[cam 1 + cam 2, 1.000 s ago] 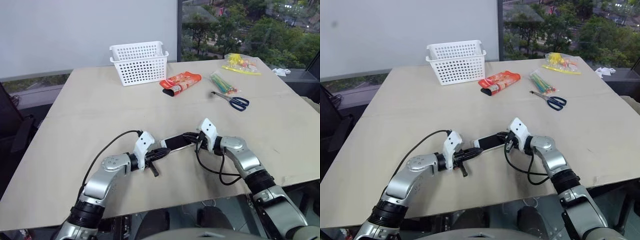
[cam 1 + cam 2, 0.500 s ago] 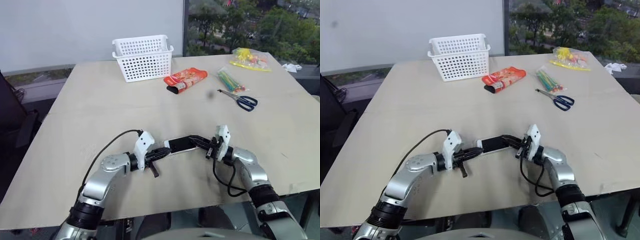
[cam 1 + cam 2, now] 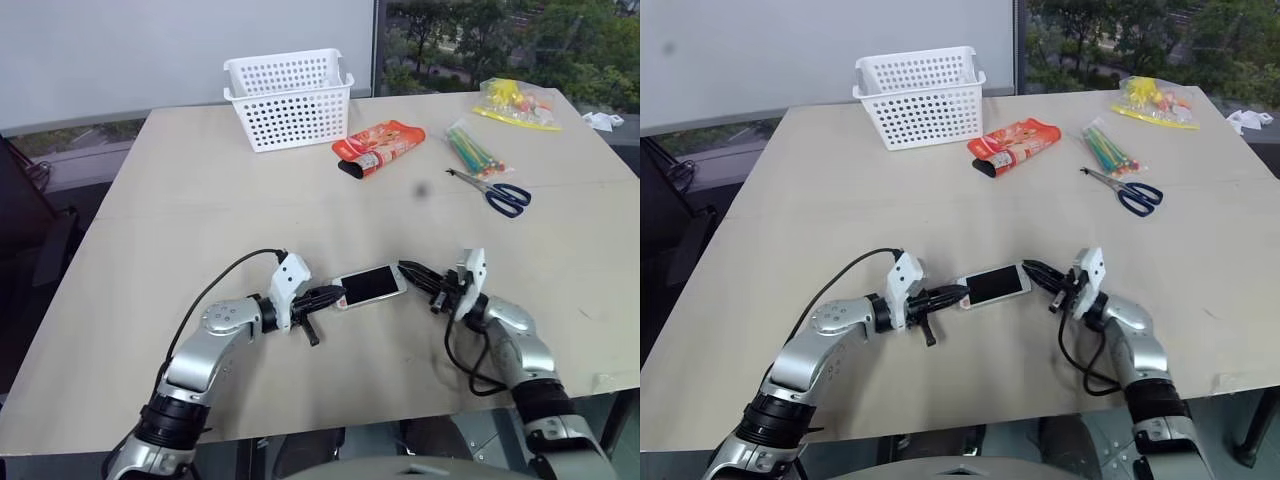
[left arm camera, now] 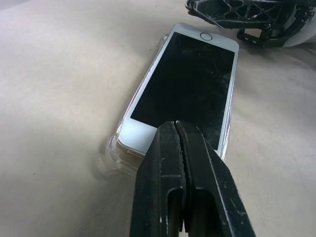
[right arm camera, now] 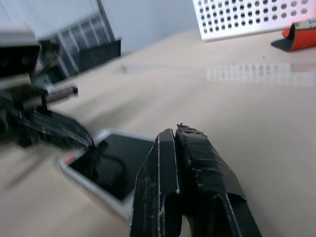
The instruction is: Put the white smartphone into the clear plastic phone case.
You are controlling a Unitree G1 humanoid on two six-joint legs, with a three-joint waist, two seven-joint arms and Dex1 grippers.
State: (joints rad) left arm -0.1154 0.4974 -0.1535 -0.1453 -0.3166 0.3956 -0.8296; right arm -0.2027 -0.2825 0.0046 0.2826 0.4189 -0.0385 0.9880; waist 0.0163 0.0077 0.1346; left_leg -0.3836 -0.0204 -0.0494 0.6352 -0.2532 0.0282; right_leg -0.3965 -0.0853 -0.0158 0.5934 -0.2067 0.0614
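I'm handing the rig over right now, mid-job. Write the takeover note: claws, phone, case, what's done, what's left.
Left claw: shut, holding nothing, tip at the near end of the white smartphone.
Right claw: shut, holding nothing, just off the phone's home-button end.
Phone: screen up near the front edge of the table, between the two claws.
Clear plastic phone case: under and around the phone; its rim shows along one long side and at the near corner.
Done: phone laid into the case.
Left: the near corner looks slightly proud of the rim; probably press it down and check all edges are seated.
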